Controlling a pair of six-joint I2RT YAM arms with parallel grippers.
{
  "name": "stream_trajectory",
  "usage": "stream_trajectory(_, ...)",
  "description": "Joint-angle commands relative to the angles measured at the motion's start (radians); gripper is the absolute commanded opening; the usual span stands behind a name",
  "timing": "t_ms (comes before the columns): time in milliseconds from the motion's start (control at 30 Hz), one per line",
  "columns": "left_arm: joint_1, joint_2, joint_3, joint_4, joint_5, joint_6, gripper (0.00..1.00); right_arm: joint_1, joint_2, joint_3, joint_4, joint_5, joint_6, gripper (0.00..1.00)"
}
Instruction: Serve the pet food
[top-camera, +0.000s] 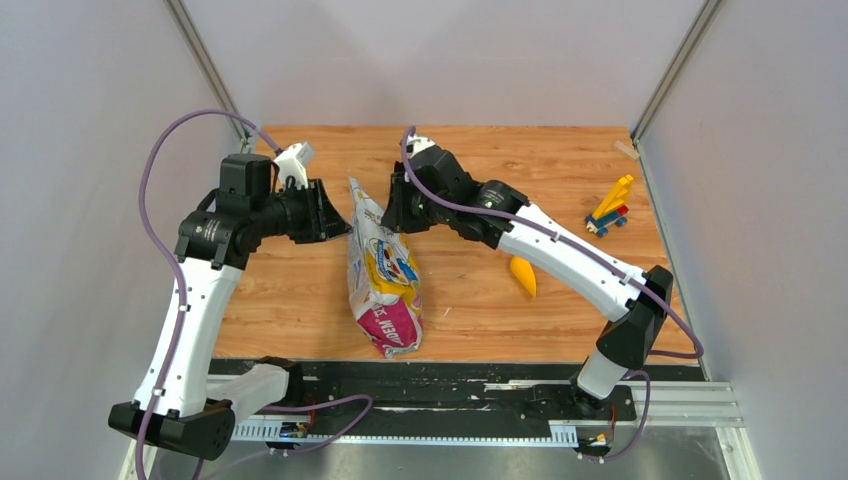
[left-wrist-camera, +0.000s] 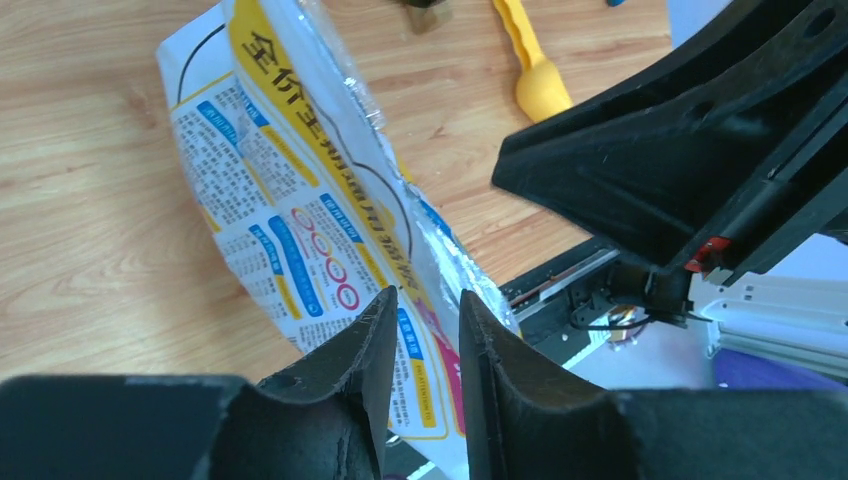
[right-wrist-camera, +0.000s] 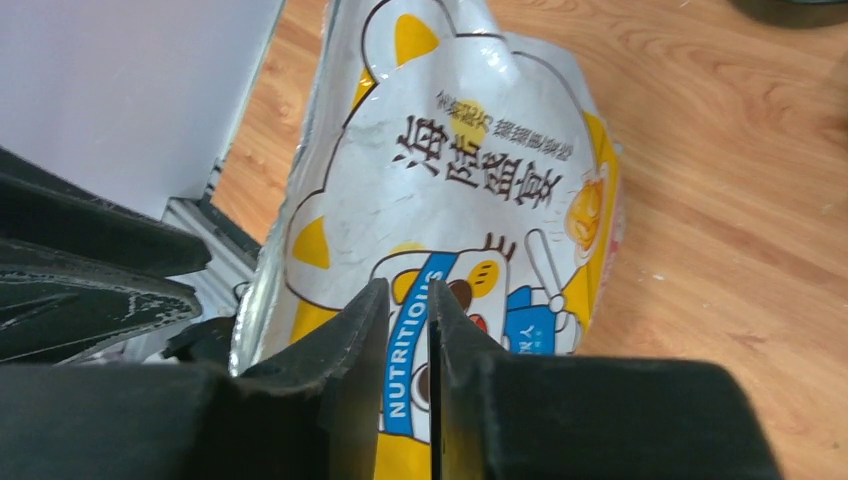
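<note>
Left gripper (top-camera: 340, 222): hold unclear.
Right gripper (top-camera: 392, 215): slightly open beside bag (top-camera: 385, 280).
Bag: stands upright, mouth at top between grippers.
Pet food: unseen, presumably inside.

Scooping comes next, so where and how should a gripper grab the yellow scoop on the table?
Take the scoop by its narrow straight handle, not the rounded bowl. It lies flat on the table, so come straight down from above, fingers across the handle. The right gripper, now at the bag, looks nearer.
</note>
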Motion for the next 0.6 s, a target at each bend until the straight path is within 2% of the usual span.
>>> stream_trajectory(0,-0.002,-0.014,-0.009,0.08,0.076,-0.037,0.38,0.004,-0.062,0.029,0.071,-0.129,0.018,0.29)
stream_trajectory(100,-0.002,-0.021,-0.038,0.101,0.108,-0.055,0.4,0.004,-0.076,0.003,0.11,-0.192,0.047,0.36)
stream_trajectory(200,-0.002,-0.03,-0.073,0.141,0.134,-0.086,0.41,0.005,-0.083,-0.019,0.147,-0.251,0.073,0.37)
stream_trajectory(300,-0.002,-0.028,-0.105,0.155,0.132,-0.099,0.39,0.004,-0.086,-0.043,0.187,-0.308,0.089,0.31)
stream_trajectory(400,-0.002,-0.003,-0.103,0.155,0.11,-0.096,0.34,0.003,-0.077,-0.049,0.195,-0.321,0.097,0.25)
stream_trajectory(567,-0.003,0.014,-0.078,0.134,0.096,-0.075,0.29,0.006,-0.053,-0.05,0.181,-0.331,0.097,0.25)
